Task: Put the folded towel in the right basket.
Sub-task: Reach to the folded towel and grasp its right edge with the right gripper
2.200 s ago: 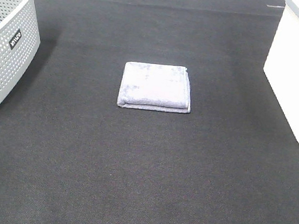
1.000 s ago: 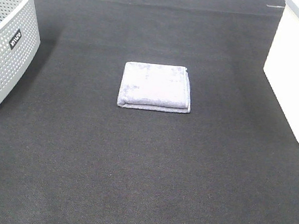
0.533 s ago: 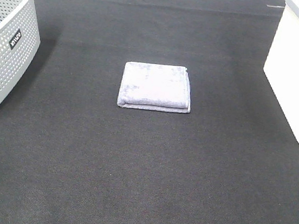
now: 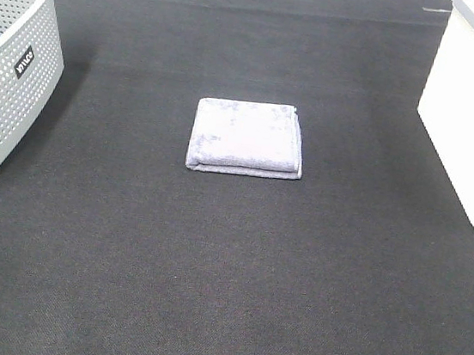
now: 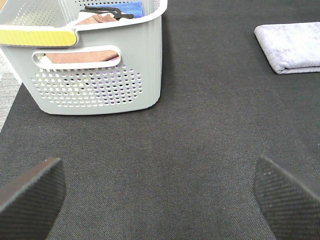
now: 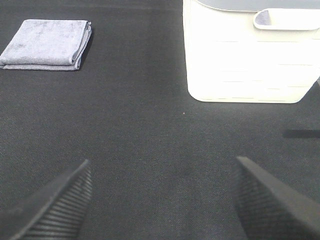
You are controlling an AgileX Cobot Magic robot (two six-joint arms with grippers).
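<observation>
With right pincer (image 6: 162, 200) and left pincer (image 5: 160, 200) spread wide, empty: risk of nipping just the top layer of the folded lavender towel (image 4: 247, 137), unfolding it short of the white plastic basket (image 4: 473, 120).

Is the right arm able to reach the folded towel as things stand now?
Probably yes. Only bare mat lies between the open right end effector and the folded towel; the white basket stands aside.
</observation>
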